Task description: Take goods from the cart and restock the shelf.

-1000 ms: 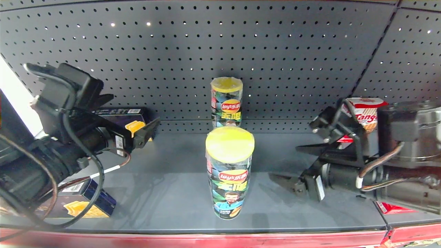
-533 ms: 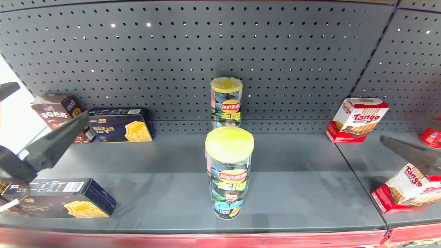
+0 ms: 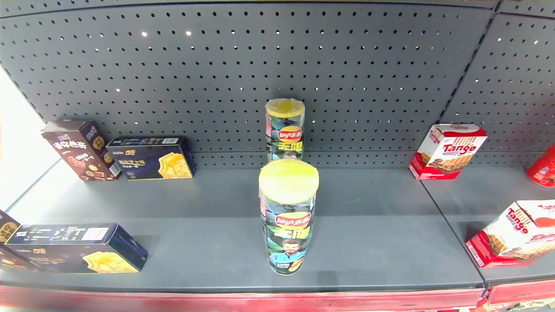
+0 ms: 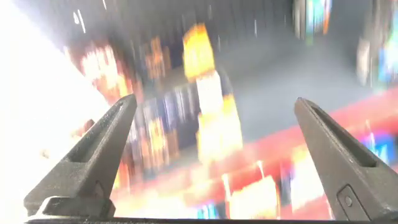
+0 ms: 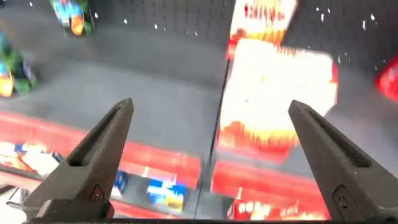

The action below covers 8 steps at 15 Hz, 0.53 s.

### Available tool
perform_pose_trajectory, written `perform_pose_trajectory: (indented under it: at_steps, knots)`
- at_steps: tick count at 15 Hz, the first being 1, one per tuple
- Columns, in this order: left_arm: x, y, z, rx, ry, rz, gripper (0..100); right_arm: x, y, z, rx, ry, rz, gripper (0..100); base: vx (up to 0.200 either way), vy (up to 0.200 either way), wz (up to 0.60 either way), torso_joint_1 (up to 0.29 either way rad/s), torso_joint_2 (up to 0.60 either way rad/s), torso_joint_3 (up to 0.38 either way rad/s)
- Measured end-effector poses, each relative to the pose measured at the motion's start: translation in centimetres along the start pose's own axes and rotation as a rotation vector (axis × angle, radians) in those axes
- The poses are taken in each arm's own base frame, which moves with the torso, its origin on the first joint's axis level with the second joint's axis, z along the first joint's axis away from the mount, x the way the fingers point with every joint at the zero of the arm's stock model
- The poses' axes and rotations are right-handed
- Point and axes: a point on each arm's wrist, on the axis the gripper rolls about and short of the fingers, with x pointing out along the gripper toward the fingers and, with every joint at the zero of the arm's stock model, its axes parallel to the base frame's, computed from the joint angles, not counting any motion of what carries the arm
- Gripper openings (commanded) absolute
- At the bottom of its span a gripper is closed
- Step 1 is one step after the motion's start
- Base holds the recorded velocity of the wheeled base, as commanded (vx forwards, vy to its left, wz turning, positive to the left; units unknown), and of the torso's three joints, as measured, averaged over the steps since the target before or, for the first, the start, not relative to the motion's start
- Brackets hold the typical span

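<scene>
Two chip cans with yellow lids stand upright mid-shelf, one near the front and one against the pegboard. The grey shelf carries them. My left gripper is open with nothing between its fingers, off the shelf's front edge, facing the blurred dark boxes. My right gripper is open and empty too, off the front edge before a red and white wafer box.
Dark cracker boxes lie at front left and back left, beside a brown box. Red and white wafer boxes sit at back right and front right. A red can stands far right. The shelf's front lip is red.
Both arms have pulled back from the shelf and left the head view. The chip cans and boxes have stayed where they were.
</scene>
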Motion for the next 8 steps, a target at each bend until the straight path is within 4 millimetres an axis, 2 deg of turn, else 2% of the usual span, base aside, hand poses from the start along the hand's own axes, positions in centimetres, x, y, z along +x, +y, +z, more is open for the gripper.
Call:
perform_pose_trajectory:
  at_steps: [3, 6, 8]
  knots:
    - [-0.3, -1.2, -3.6, -0.006, -0.004, 0.029, 100, -1.6, 0.5, -4.9, 0.045, 0.092, -0.003, 100, 0.000, 0.000, 0.00, 0.000, 0.00, 0.000]
    - [0.4, -2.1, -6.1, -0.012, 0.008, 0.051, 100, -2.1, 0.7, -6.7, 0.081, 0.156, -0.019, 100, 0.000, 0.000, 0.00, 0.000, 0.00, 0.000]
    - [0.5, -2.3, -6.6, -0.015, 0.029, 0.072, 100, -2.2, 0.8, -6.6, 0.092, 0.147, -0.105, 100, 0.000, 0.000, 0.00, 0.000, 0.00, 0.000]
